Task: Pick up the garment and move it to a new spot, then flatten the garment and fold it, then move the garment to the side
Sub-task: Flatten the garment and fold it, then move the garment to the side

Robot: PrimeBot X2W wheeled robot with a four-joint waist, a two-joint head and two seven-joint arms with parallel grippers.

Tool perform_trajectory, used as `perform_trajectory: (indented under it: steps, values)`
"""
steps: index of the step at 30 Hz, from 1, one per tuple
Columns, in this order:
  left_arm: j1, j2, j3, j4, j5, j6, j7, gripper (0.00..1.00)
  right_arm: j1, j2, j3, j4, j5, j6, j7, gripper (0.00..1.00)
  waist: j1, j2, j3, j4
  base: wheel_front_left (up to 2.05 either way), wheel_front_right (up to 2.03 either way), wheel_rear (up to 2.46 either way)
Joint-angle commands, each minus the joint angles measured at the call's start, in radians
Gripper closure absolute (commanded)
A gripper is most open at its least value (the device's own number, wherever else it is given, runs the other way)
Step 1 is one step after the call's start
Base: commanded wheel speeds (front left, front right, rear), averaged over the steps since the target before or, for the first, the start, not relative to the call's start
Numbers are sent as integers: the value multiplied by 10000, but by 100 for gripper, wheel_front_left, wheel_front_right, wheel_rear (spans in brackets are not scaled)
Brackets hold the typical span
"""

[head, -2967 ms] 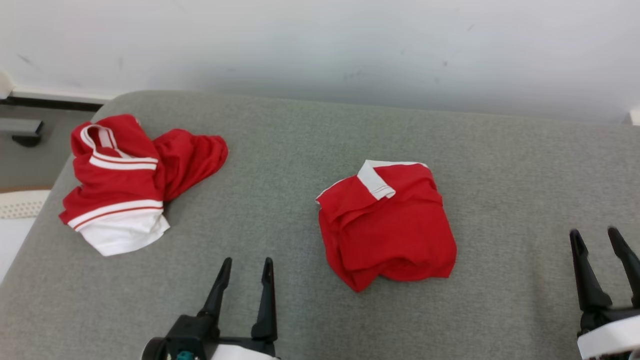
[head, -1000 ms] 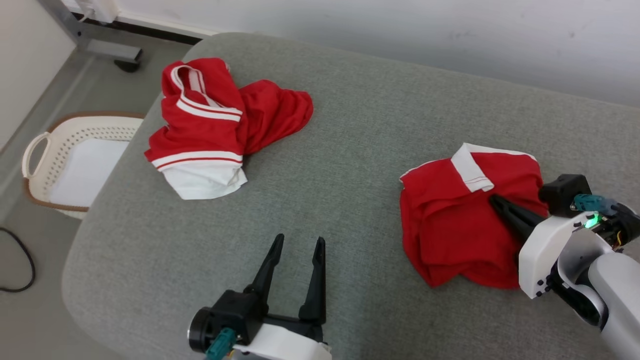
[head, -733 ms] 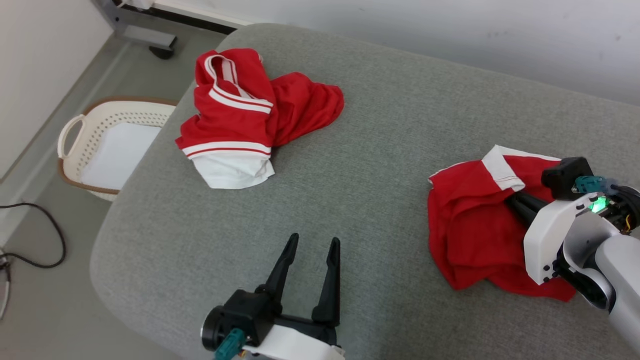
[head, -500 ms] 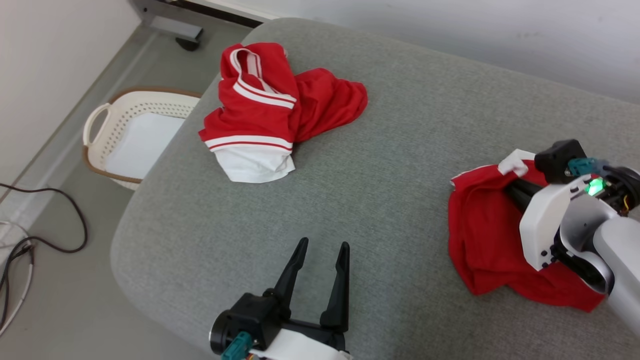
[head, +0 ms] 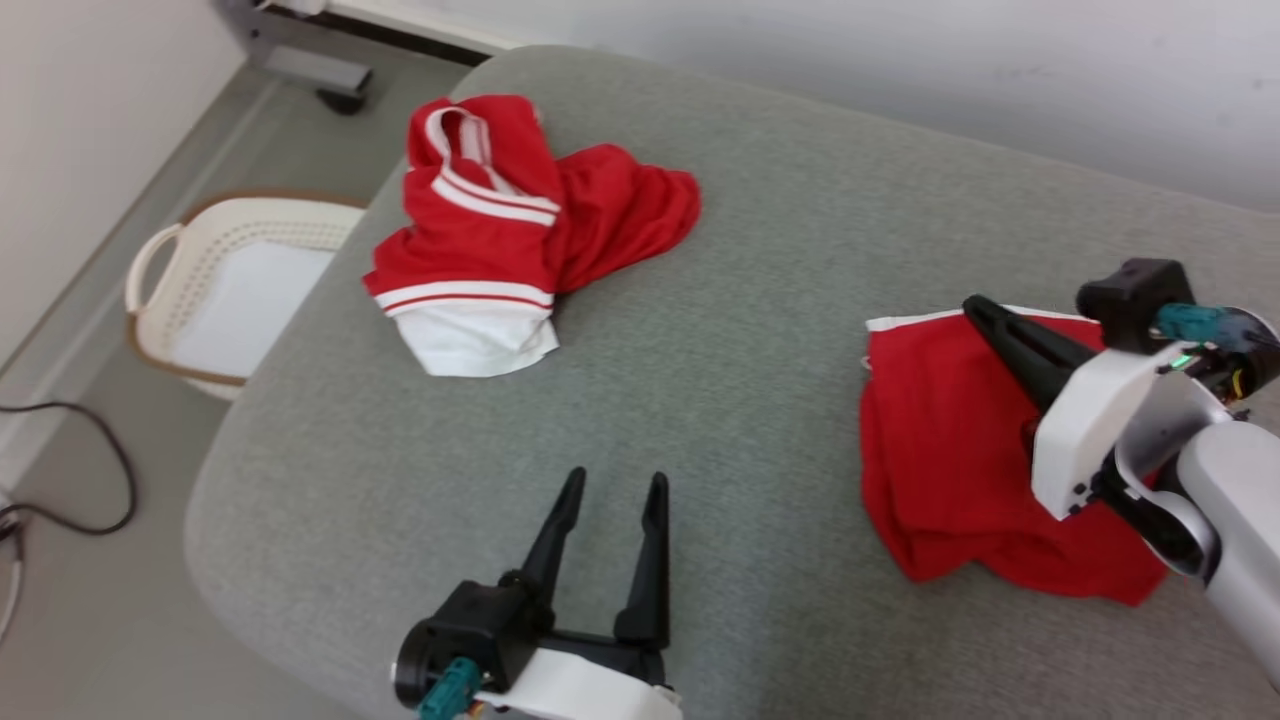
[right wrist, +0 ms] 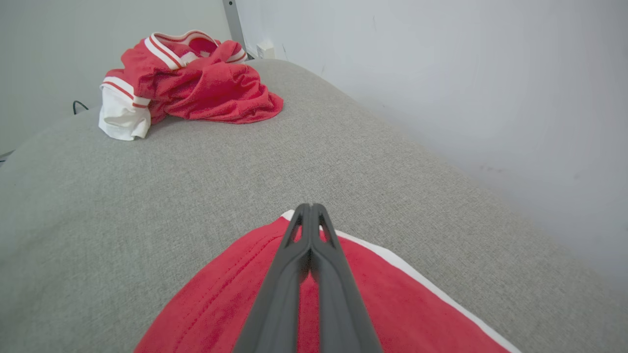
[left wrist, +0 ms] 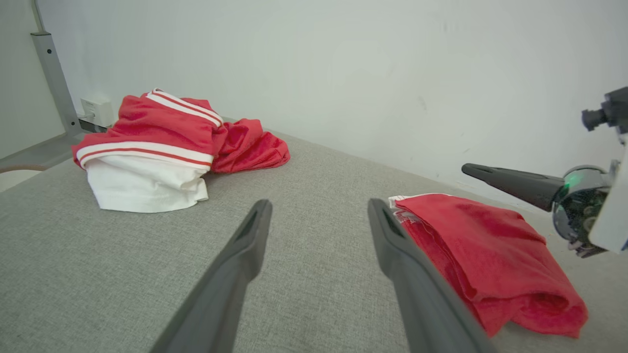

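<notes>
Head view. The left end effector [head: 616, 476] is low over the near edge of the grey cushion [head: 760, 250]. Its two fingers are spread wide with nothing between them. The right end effector [head: 975, 305] is pressed shut to a single dark point and lies over the folded red garment [head: 950, 470]. Its tip is at the garment's far, white-trimmed edge. A crumpled red-and-white garment [head: 480, 230] lies well ahead of the left end effector and off to its left. A cream basket [head: 150, 275] stands on the floor beyond that side of the cushion.

Left wrist view. The left end effector [left wrist: 320, 202] is wide open above bare cushion [left wrist: 98, 274]. The folded red garment [left wrist: 490, 250] is just beside its right finger. The crumpled garment [left wrist: 157, 142] is ahead on the left. The right end effector [left wrist: 466, 169] is raised above the folded garment, and wall shows between them.

Right wrist view. The right end effector [right wrist: 310, 208] has its fingers shut flat together, with no cloth seen between them. The folded red garment [right wrist: 221, 304] spreads beneath them, and its white edge runs off to the right. The crumpled garment [right wrist: 196, 78] is far ahead on the left.
</notes>
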Motion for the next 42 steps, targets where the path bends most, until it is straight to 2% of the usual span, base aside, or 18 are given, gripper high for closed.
perform_trajectory:
  steps: [1,2,3,4,5,8,12,17,22,29,34,42]
  values:
    - [98,45,59,26,107,-21,-3,0,177,-127,-35,-25,46,-23,-76,73,-1,0,-119,-320,0,0,0]
    - [124,43,150,68,206,-48,-3,0,262,-232,-157,-127,9,-23,-321,55,-1,0,-163,-497,0,0,0]
    - [142,43,292,119,343,-82,-3,0,348,-317,-239,-293,-126,-23,-618,31,-1,0,-219,-705,0,0,0]
    - [153,43,377,184,462,-141,-3,0,477,-446,-419,-394,-208,-23,-964,2,-1,0,-273,-884,0,0,0]
    - [188,43,534,247,551,-179,-3,0,672,-498,-574,-477,-286,-23,-1276,0,-1,0,-356,-1110,0,0,0]
    - [297,43,898,431,908,-340,-3,0,1283,-717,-1227,-637,-641,-25,-2191,0,-1,0,-571,-1779,0,0,0]
    - [408,45,1370,707,1335,-660,-3,0,2434,-703,-2245,-642,-1064,-23,-3023,0,-1,0,-927,-2666,0,0,0]
    - [634,47,2026,981,1828,-967,-3,0,3992,-315,-3646,-717,-1292,-23,-3474,0,-1,0,-1292,-3706,0,0,0]
    - [917,154,2480,1361,2290,-1407,-3,0,5435,287,-5048,-965,-1910,-25,-3684,0,-1,0,-1549,-4471,0,0,0]
    - [1288,174,2958,1657,2521,-1799,-3,0,7337,1539,-6998,-1991,-2953,-23,-3702,0,-1,0,-1980,-4881,0,0,0]
    - [1663,156,3245,1729,2616,-1974,-3,0,8344,2400,-7712,-2445,-3263,-23,-3705,0,-1,0,-2322,-5055,0,0,0]
    - [1997,118,3553,1757,2748,-2098,-2,0,8680,2731,-7967,-2586,-3670,-23,-3707,0,-1,0,-2464,-5151,0,0,0]
